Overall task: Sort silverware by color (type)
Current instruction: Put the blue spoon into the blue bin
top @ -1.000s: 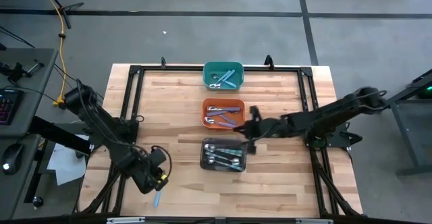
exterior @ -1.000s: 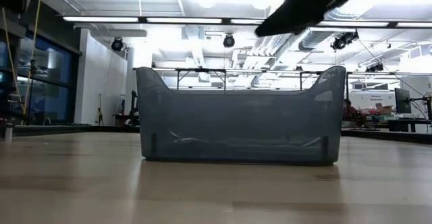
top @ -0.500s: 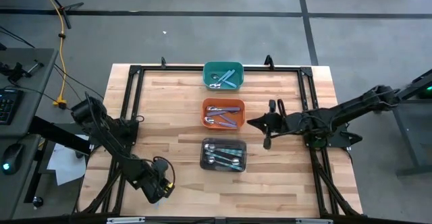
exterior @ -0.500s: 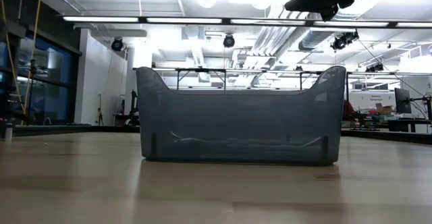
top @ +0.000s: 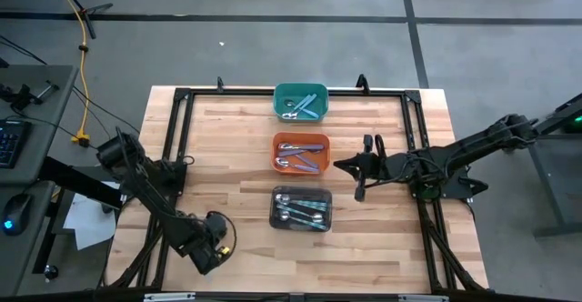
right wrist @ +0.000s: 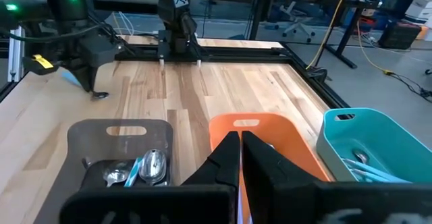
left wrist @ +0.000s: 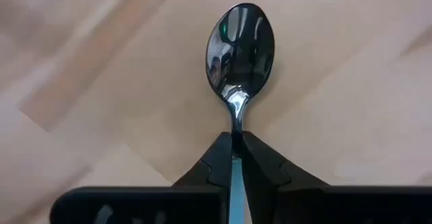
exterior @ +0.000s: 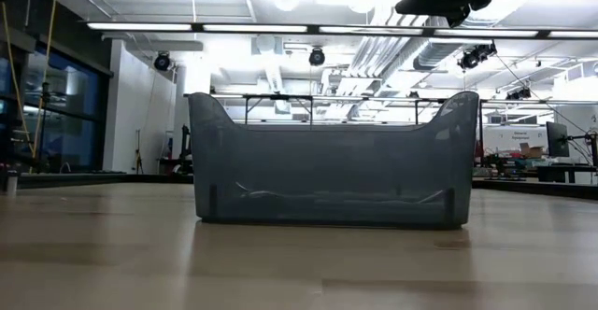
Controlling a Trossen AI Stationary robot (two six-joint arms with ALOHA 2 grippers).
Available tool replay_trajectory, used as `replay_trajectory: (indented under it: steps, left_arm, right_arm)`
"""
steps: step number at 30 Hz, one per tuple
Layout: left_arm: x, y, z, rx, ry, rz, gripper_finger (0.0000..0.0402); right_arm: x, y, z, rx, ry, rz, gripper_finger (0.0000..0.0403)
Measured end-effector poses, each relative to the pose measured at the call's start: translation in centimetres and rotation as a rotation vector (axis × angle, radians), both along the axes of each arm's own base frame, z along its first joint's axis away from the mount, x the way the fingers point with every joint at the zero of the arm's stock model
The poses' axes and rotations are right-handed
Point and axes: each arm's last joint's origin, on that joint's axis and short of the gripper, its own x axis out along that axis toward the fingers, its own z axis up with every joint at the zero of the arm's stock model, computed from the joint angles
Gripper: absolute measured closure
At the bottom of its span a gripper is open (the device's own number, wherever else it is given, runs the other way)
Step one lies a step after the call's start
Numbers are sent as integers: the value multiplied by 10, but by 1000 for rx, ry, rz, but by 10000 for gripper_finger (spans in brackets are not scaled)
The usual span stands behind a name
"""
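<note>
Fingers of your left gripper (left wrist: 236, 153) pinch the handle of a spoon (left wrist: 239, 48) at the counter's (top: 236, 129) near-left corner, ready for lifting toward the bins, while your right gripper (right wrist: 239, 150), fingers together and empty, waits beside the orange bin (top: 301, 153).

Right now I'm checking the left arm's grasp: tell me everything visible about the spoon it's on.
The spoon has a shiny silver metal bowl, facing up and mirroring the room, a thin metal neck and a light blue handle. It lies flat on the wooden table near the front left corner. The left gripper is shut on it where neck meets handle.
</note>
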Motion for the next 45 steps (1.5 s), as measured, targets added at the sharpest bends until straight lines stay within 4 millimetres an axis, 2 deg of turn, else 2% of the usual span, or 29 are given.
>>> replay_trajectory:
  steps: [7,14,19,23,27,31,34,40,45]
  left_arm:
    - [15,27,4,96,41,-116,396]
    - [33,76,35,196,-8,-207,398]
    - [46,126,63,290,-94,-250,399]
    - [58,171,73,341,-119,-304,400]
    - [76,218,84,410,-157,-351,400]
    - [96,263,106,496,-233,-400,400]
    - [114,296,121,543,-281,-440,401]
    - [160,354,133,595,-366,-522,401]
    - [198,390,127,590,-423,-570,401]
  right_arm:
    - [0,0,-1,-6,7,1,403]
    - [0,0,-2,-9,17,1,403]
    - [0,0,-2,-14,22,3,403]
    - [0,0,-2,-14,22,3,403]
    - [0,0,-2,-14,22,3,403]
    - [-1,-1,-2,-18,26,-4,403]
    - [-1,-1,-3,-27,35,-23,403]
    - [-1,-2,-4,-32,47,-33,403]
    - [-1,-3,-5,-31,57,-44,403]
